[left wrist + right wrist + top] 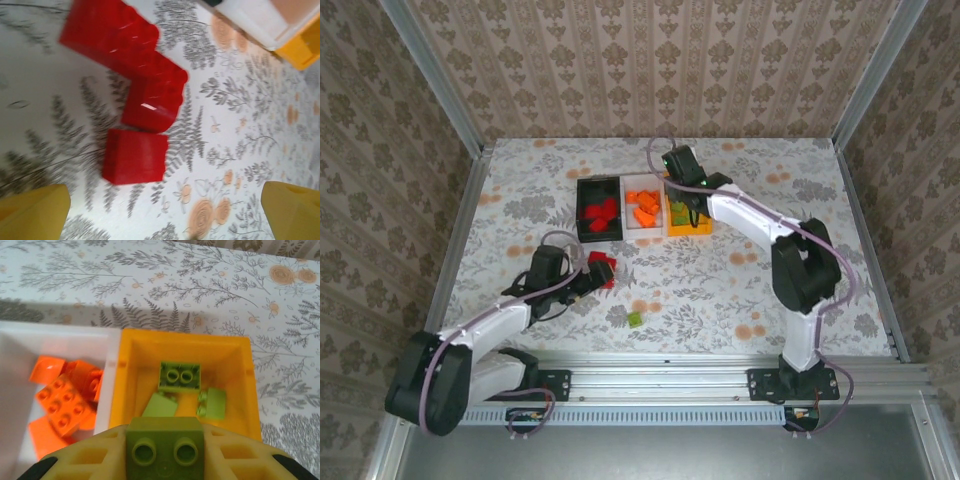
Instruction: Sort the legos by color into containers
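The right pincer (164, 456) is clenched on a light green lego (164, 445), seemingly just above the orange-yellow bin (131, 385), which holds three more green ones. The left pincer (165, 210) gapes wide over the worktop (240, 150). Three red legos (136, 156) lie just ahead of its fingertips, untouched.

A lab test booth (aluminium frame (430, 75), wallpapered panels (650, 60)) enclosing a floral table (720, 290).

Beige damask-papered walls (650, 60), aluminium corner posts (430, 70), floral-patterned tabletop (520, 180), perhaps cloth-covered.
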You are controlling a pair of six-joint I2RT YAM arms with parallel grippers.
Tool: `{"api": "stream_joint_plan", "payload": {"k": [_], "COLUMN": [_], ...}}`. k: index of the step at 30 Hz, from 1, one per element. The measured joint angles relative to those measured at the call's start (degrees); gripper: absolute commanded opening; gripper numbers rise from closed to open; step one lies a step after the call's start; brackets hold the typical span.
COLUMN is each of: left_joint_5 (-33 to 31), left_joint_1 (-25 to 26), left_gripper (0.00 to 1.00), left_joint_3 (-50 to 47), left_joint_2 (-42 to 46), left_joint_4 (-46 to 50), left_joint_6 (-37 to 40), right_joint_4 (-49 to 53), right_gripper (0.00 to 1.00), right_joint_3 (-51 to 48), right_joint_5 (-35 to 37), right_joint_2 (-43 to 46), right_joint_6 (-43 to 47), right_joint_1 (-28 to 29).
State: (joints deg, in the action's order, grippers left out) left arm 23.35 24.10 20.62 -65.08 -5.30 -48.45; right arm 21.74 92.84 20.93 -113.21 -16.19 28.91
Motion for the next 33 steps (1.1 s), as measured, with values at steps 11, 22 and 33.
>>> {"api": "stream_joint_plan", "payload": {"k": [11, 22, 33], "left_joint_5": [2.80, -2.73, -3.74], "left_joint_1": [0.20, -5.57, -14.88], "left_gripper": [1.00, 1.00, 1.00], "left_joint_3": [4.94, 4.94, 1.40], "left_joint_2": [-3.61, 8.68, 15.02], "left_joint_4": [-3.69, 10.16, 18.88], "left_joint_6": [1.33, 5.22, 5.16], "right_joint_4": [4.74, -2.01, -1.81], "right_gripper": [0.59, 0.76, 0.79], "right_joint_3": [3.26, -25.27, -31.19], "right_joint_5": [-2.14, 2.67, -0.59], "right_joint_2": [-6.14, 23.30, 9.75], "right_joint_6": [1.09, -8.98, -29.16], "right_joint_1": [-2.03, 24.98, 41.20]}}
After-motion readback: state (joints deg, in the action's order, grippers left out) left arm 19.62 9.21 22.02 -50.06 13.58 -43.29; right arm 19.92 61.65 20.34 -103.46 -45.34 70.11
